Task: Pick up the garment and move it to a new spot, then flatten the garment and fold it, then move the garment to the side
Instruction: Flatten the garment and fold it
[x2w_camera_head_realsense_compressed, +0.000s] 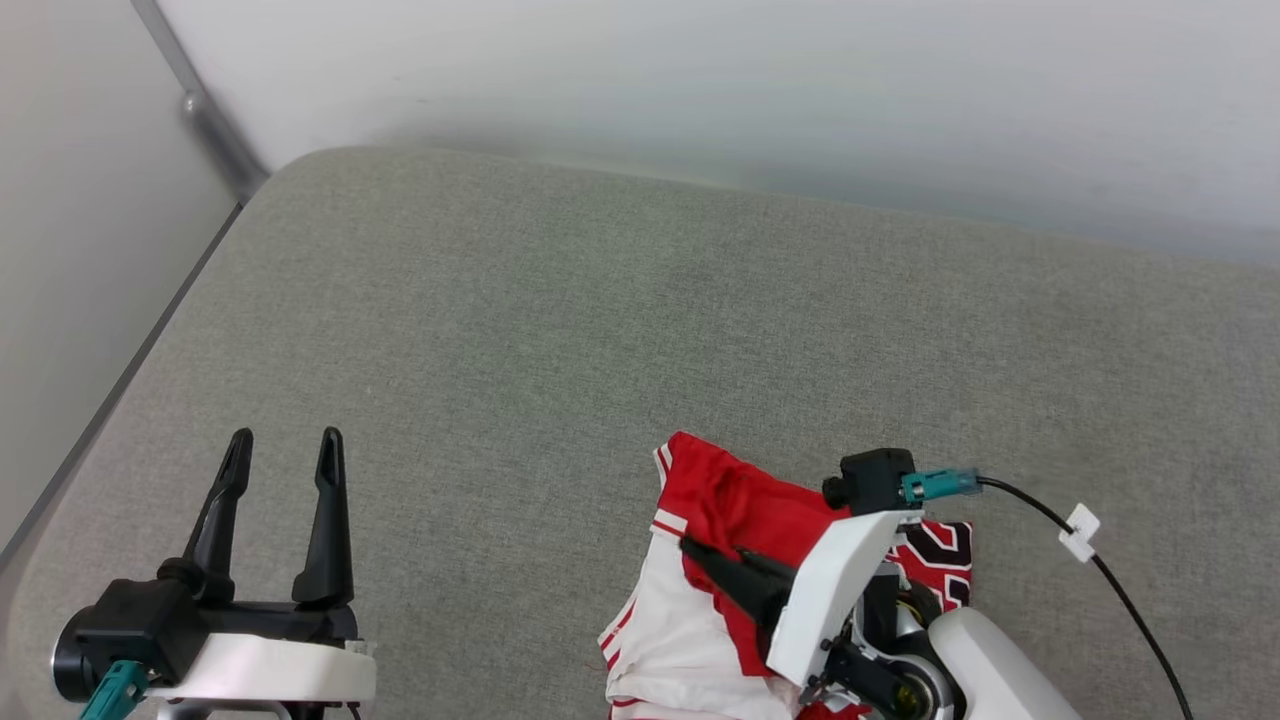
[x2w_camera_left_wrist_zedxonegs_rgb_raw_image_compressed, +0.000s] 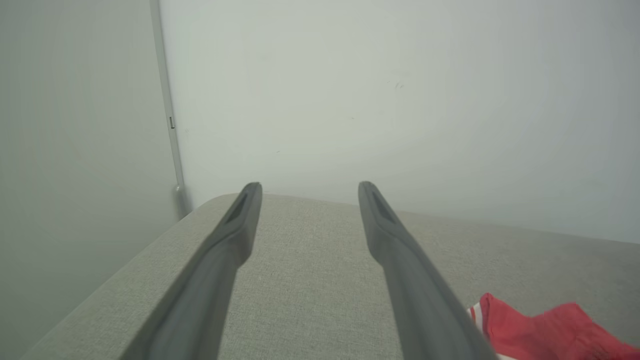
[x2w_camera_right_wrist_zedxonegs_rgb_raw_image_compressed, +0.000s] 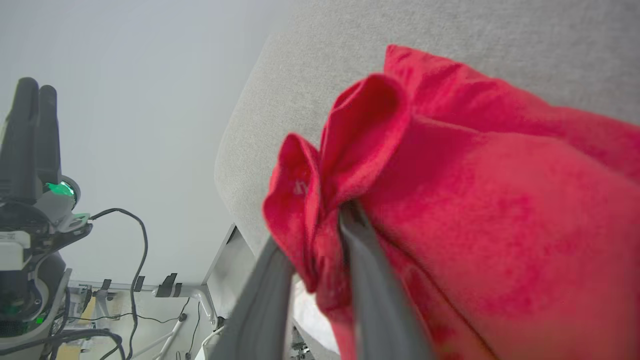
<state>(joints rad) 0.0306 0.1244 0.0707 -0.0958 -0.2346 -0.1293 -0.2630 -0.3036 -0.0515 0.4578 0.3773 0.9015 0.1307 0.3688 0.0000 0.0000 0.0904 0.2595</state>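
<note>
red garment (x2w_camera_head_realsense_compressed: 735, 495) lies bunched on the grey bench (x2w_camera_head_realsense_compressed: 500, 330), just under and ahead of my right gripper (x2w_camera_head_realsense_compressed: 700, 550), which is narrow, pinching one small fold of it. my left gripper (x2w_camera_head_realsense_compressed: 285, 440) stands wide and empty, well apart to the left. i fear this thin pinch can slip out when i lift, or the cloth drags along crumpled.

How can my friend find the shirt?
Look at the big grey cushion by the white wall. On the side near the robot lies a crumpled shirt, pinched by the right gripper. It is bright red and white with stripes; everything around is plain grey.
</note>
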